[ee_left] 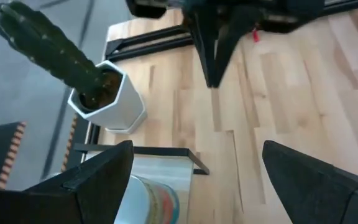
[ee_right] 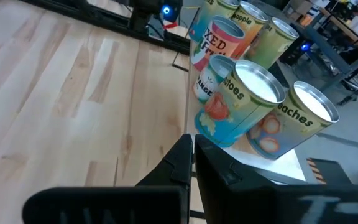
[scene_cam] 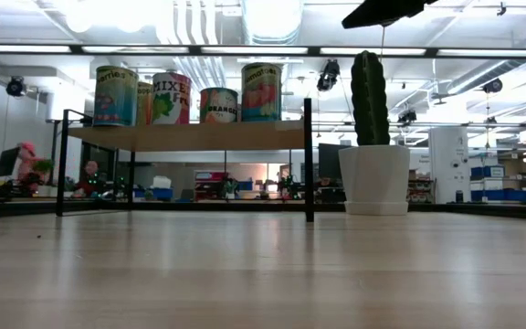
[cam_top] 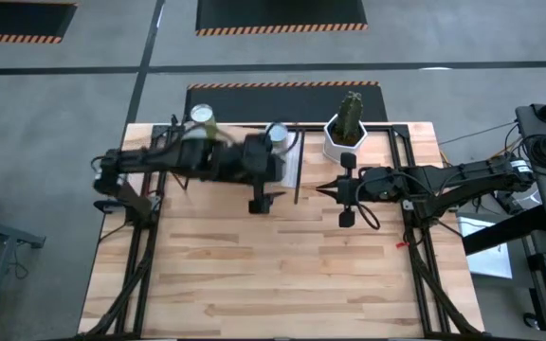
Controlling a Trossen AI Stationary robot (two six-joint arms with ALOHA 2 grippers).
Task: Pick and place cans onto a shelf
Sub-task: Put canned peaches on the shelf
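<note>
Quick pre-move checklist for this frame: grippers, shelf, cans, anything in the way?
1. Left gripper open and holding nothing, above the shelf's near edge: ok.
2. Right gripper shut, holding nothing, over the table near the shelf's end: ok.
3. Cans upright on the shelf: ok.
4. Cans left on the tabletop: none seen in high or low view: ok.
5. Cactus pot upright beside the shelf, clear of both grippers: ok.
6. Free room on the shelf for more cans: cannot tell.

Cans [scene_cam: 176, 94] on shelf [scene_cam: 185, 136], table's [cam_top: 282, 275] far edge; cactus pot [scene_cam: 373, 179] just right.
</note>
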